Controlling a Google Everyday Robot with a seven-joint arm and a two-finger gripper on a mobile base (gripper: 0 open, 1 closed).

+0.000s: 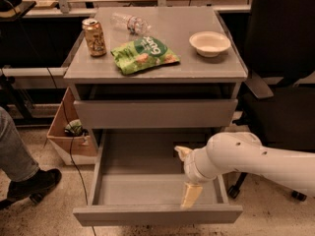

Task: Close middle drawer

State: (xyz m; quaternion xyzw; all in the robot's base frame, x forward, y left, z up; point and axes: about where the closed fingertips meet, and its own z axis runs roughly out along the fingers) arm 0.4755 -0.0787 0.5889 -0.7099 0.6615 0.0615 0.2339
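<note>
The drawer (147, 214) stands pulled well out at 6 o'clock of the cabinet (206, 68). The gripper (186, 177) hangs above the tray at 5 o'clock, fingers apart and gripping nothing.

Expect a stiff, light tray running on slides, with nothing fragile. There is no handle, so do not clamp. Press on the flat front near its centre, toward 12 o'clock, to avoid skewing.

White arm (261, 156) enters low from the right, reaching left. Its hand (183, 176) sits low, centre-right of view. Fingers (191, 194) spread apart: one points down, one left.
</note>
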